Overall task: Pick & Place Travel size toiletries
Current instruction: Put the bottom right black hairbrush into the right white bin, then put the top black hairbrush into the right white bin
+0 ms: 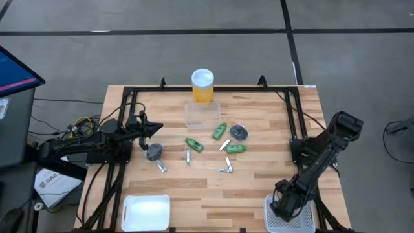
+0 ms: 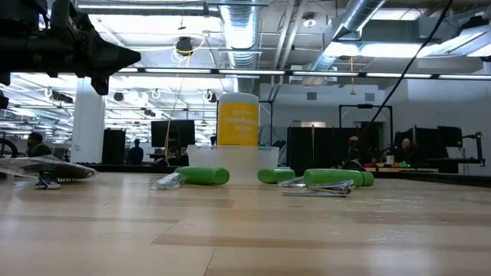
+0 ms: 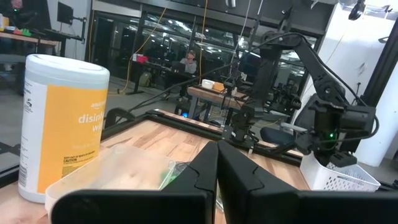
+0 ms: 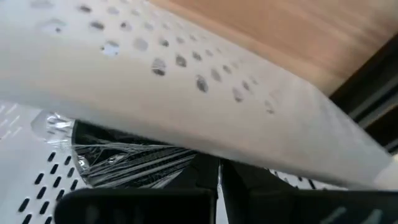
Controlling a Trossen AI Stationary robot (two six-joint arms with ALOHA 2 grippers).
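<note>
The travel size toiletries (image 1: 218, 144) are lying scattered at the middle of the bench (image 1: 259, 188), leaving bare wood toward the near edge. The left end effector (image 1: 157, 129) is hovering near the left edge with its fingers closed together, holding nothing. The right end effector (image 1: 282, 208) is reaching into a white perforated basket (image 1: 304, 223) at the near right corner, fingers together; whether it grips anything cannot be told. A yellow cylinder (image 1: 202, 85) is standing at the far edge.

Bright green small plastic tubes (image 1: 194, 145) lie on the pale striped wooden table (image 1: 259, 188). The tall cylinder (image 1: 202, 86) is yellow with a white lid. The perforated basket (image 1: 289, 220) is white, dotted with holes.
</note>
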